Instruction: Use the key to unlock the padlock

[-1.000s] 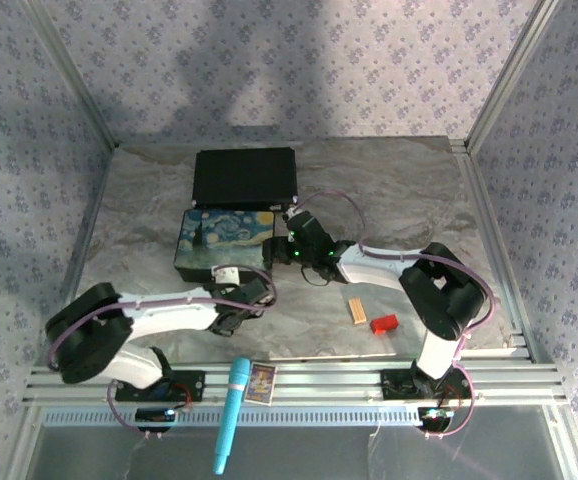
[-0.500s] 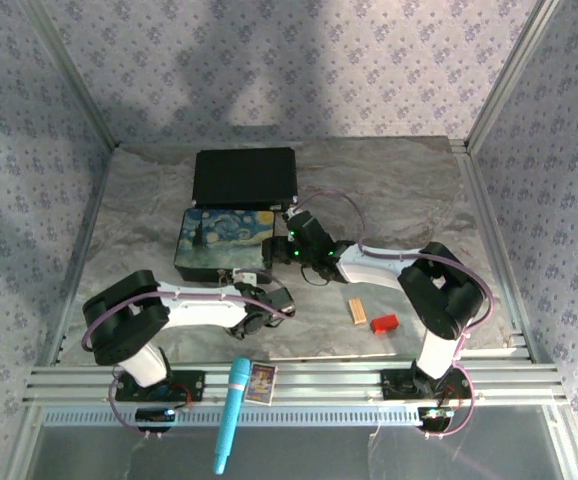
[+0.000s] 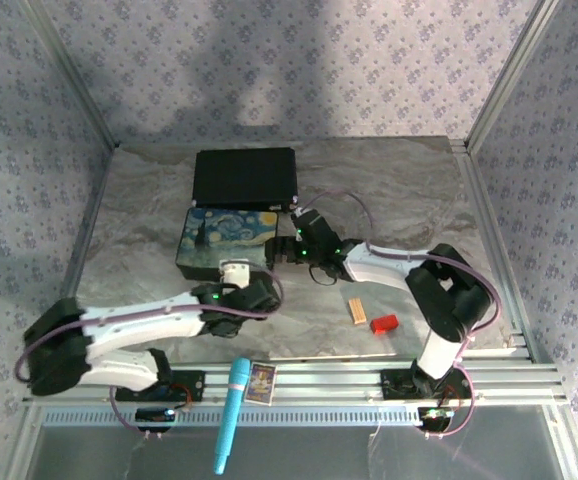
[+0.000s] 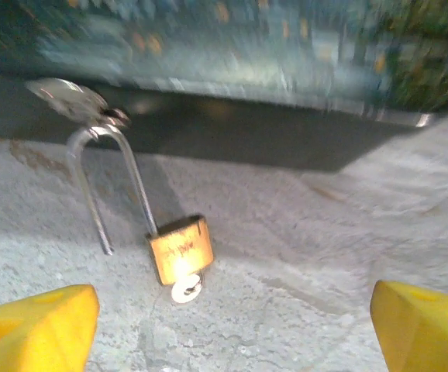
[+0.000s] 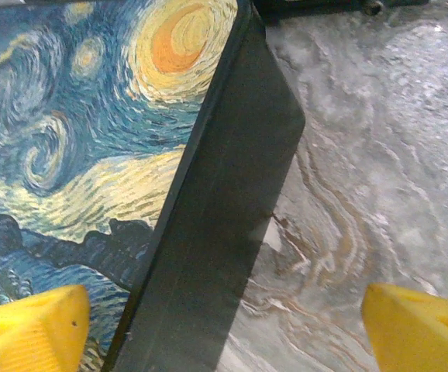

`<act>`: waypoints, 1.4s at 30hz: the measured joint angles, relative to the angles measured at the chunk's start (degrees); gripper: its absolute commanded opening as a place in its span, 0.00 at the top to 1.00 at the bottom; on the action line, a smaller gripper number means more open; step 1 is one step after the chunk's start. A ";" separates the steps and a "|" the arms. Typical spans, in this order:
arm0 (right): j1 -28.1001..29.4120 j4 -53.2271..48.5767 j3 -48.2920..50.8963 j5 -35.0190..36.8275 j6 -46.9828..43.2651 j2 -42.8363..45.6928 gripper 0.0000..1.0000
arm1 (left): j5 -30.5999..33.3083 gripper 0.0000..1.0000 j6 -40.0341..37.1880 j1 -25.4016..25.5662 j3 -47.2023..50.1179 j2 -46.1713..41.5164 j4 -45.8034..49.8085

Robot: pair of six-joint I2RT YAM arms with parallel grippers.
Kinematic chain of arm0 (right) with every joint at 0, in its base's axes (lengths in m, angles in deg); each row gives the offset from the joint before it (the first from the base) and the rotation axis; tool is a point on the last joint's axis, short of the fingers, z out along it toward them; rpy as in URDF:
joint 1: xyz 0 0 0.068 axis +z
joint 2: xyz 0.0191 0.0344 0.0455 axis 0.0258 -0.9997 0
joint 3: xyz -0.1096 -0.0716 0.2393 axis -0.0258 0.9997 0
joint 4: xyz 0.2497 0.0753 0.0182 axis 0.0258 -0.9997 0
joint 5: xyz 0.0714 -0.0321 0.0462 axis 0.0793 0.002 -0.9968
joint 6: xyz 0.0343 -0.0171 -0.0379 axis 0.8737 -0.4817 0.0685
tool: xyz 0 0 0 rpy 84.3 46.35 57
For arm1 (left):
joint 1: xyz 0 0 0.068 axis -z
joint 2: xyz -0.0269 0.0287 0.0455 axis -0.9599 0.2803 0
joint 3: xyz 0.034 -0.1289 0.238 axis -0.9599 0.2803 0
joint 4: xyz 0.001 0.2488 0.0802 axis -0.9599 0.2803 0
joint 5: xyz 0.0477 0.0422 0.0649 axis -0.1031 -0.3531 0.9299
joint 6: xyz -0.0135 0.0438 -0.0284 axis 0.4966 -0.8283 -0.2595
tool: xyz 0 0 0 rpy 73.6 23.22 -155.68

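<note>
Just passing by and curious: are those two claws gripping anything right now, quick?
Left gripper: open, holding nothing; the small brass-gold padlock sits ahead, not gripped.
Right gripper: open, holding nothing.

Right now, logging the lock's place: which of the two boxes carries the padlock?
The painted box; the padlock hooks at its front, unlike the plain black box behind.
</note>
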 measured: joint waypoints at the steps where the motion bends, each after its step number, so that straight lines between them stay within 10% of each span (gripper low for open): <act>1: -0.17 -1.31 0.00 0.24 -0.52 0.66 0.01 | -0.37 0.04 -0.17 -0.96 0.63 -2.73 -0.37; 18: 10.95 -18.80 1.27 12.72 -1.31 16.79 0.05 | -17.14 0.00 -4.39 -29.27 14.08 -36.13 -0.79; 26: 24.30 -19.21 -5.66 17.03 3.85 3.26 0.23 | -21.44 0.00 -4.33 -32.59 15.87 -37.07 -0.39; 42: 26.47 -18.56 -18.34 17.03 4.79 -14.36 0.34 | -24.39 0.00 -3.13 -33.92 19.80 -43.78 1.51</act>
